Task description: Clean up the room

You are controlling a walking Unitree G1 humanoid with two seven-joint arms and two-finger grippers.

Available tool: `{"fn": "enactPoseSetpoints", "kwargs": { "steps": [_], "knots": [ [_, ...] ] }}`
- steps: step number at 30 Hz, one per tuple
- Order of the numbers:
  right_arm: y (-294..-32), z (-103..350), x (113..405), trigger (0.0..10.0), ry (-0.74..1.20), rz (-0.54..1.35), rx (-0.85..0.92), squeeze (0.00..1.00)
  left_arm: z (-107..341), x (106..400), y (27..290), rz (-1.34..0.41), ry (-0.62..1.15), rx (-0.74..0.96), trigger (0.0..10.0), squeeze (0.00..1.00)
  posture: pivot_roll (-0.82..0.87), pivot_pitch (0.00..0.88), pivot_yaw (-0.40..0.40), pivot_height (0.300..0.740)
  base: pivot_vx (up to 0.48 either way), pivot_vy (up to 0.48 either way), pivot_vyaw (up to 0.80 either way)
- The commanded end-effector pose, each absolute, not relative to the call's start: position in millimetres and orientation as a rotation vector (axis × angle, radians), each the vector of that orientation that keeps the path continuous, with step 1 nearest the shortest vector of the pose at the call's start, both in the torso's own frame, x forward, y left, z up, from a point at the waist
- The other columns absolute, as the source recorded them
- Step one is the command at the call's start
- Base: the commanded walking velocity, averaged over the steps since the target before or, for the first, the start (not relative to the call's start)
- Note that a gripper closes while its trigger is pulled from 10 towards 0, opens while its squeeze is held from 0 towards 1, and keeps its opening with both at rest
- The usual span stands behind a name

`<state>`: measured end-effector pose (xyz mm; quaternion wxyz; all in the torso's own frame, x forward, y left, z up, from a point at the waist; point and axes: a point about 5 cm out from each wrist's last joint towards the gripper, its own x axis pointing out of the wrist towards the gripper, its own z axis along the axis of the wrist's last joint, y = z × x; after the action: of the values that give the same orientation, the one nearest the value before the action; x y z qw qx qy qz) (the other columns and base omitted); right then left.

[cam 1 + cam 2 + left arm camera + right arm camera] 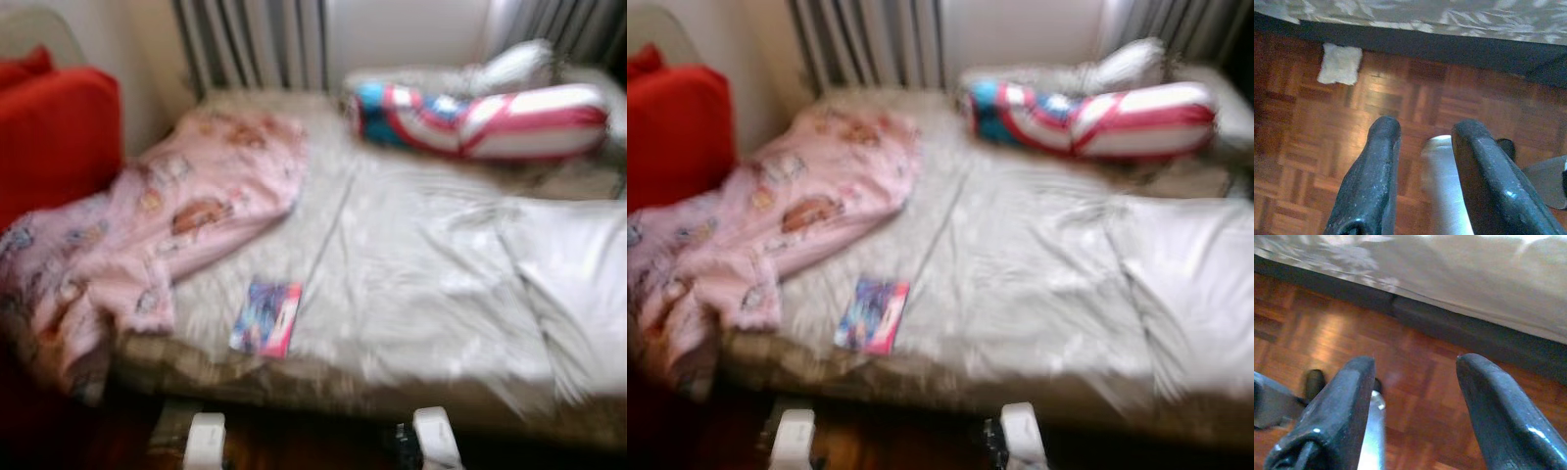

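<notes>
Both arms hang low over the parquet floor (1312, 147): left gripper (1425, 134) and right gripper (1415, 367), fingers spread, holding nothing. Farther off, a small book (265, 317) lies near the bed's (421, 294) front edge, pink blanket (167, 225) left, striped pillow (490, 117) at far side.

On the bed (421, 294), blanket (176, 215) left, book (265, 318) front, pillow (490, 117) behind

Spread fingers (1342, 411), parquet floor (1415, 362), bed edge (1459, 279)
</notes>
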<state>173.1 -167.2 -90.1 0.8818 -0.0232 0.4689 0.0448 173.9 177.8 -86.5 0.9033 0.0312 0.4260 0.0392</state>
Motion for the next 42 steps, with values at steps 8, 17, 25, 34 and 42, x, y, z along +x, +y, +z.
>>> {"fn": "enactPoseSetpoints", "kwargs": {
  "steps": [8,17,25,34,42],
  "knots": [
    [-161.7,-92.0,170.0,10.0,0.991,0.103,-0.041,0.00,-90.0,166.4,182.0,0.085,0.914,0.071,10.0,0.00,-0.07,0.035,-0.022,0.738,0.000,-0.333,0.00],
    [-161.8,-91.9,170.6,10.0,0.995,0.093,-0.036,0.00,-89.5,167.4,182.4,0.093,0.912,0.067,10.0,0.00,-0.07,0.054,-0.019,0.738,0.000,-0.334,0.00],
    [-160.8,-91.9,170.9,10.0,0.998,0.099,-0.037,0.00,-89.3,167.9,183.4,0.092,0.913,0.072,10.0,0.00,-0.07,0.063,-0.018,0.738,0.000,-0.336,-0.69],
    [-161.1,-91.7,171.2,10.0,0.995,0.100,-0.042,0.00,-89.4,167.7,183.4,0.093,0.915,0.075,10.0,0.00,-0.07,0.073,-0.019,0.738,0.000,-0.338,0.00],
    [-160.7,-91.5,171.2,10.0,0.987,0.097,-0.030,0.00,-89.5,167.4,183.4,0.093,0.916,0.074,10.0,0.00,-0.07,0.077,-0.019,0.738,0.000,-0.337,0.00]
  ]
}}
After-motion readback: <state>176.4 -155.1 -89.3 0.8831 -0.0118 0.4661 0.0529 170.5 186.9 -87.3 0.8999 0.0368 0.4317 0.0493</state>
